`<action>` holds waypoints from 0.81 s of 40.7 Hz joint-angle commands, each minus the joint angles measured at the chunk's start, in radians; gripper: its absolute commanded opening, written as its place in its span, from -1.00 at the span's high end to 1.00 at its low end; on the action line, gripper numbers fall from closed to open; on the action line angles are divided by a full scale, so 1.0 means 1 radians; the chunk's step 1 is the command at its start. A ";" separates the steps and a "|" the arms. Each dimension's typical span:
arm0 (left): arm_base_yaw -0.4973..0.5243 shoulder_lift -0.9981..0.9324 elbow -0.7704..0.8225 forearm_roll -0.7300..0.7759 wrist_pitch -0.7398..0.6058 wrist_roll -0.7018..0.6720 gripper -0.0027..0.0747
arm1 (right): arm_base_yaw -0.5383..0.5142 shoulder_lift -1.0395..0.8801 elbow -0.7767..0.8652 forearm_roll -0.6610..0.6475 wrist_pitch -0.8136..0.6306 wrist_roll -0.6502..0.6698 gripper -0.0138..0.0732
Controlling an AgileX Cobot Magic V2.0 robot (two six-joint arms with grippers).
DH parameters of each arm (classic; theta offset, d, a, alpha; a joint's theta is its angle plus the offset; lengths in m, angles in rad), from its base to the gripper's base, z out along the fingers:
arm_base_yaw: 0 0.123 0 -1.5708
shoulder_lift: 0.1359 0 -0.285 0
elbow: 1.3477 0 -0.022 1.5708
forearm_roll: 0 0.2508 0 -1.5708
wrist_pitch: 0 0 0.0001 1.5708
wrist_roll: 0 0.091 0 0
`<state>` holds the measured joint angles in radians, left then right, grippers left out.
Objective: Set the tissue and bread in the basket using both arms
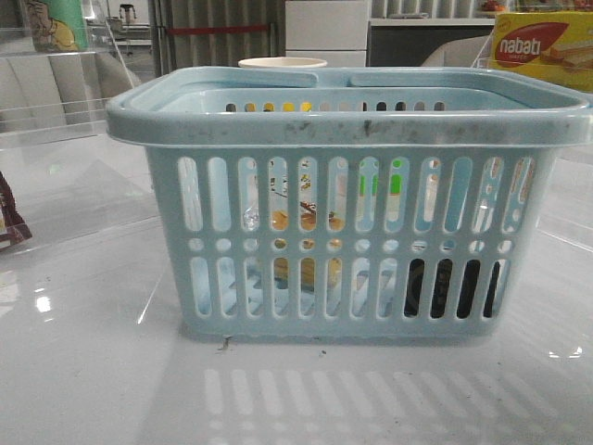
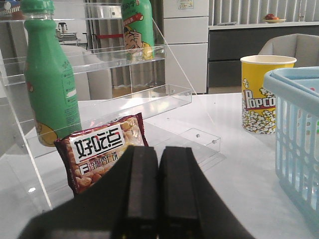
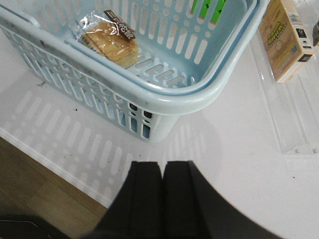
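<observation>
Looking across the white table (image 1: 83,389), we found the light blue basket (image 1: 352,125) standing at its middle with both task items inside.

We saw the bread (image 3: 110,42) lying in its clear wrapper on the basket floor, golden through the slots toward the left; the tissue (image 1: 454,287) showed as a dark block behind the lower right slots; our left gripper (image 2: 158,172) had its fingers pressed together, empty, near a snack packet (image 2: 102,149) and a popcorn cup (image 2: 261,97); our right gripper (image 3: 162,174) was likewise closed on nothing, outside the basket's corner.
</observation>
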<state>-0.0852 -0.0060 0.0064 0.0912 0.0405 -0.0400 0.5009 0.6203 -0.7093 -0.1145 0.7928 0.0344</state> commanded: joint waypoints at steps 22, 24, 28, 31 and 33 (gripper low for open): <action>-0.001 -0.016 0.000 -0.008 -0.086 0.001 0.68 | -0.478 -0.528 0.559 0.062 -0.680 -0.008 0.62; -0.001 -0.016 0.000 -0.008 -0.086 0.001 0.68 | -0.506 -0.562 0.592 0.073 -0.691 -0.008 0.62; -0.001 -0.016 0.000 -0.008 -0.085 0.001 0.68 | -0.534 -0.608 0.639 0.079 -0.698 -0.008 0.62; -0.001 -0.016 0.000 -0.008 -0.085 0.001 0.68 | -0.529 -0.629 0.668 0.079 -0.713 -0.008 0.62; -0.001 -0.016 0.000 -0.008 -0.085 0.001 0.68 | -0.520 -0.638 0.687 0.080 -0.738 -0.008 0.62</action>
<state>-0.0852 -0.0060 0.0064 0.0912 0.0405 -0.0383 -0.0235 -0.0070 -0.0189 -0.0358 0.1838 0.0344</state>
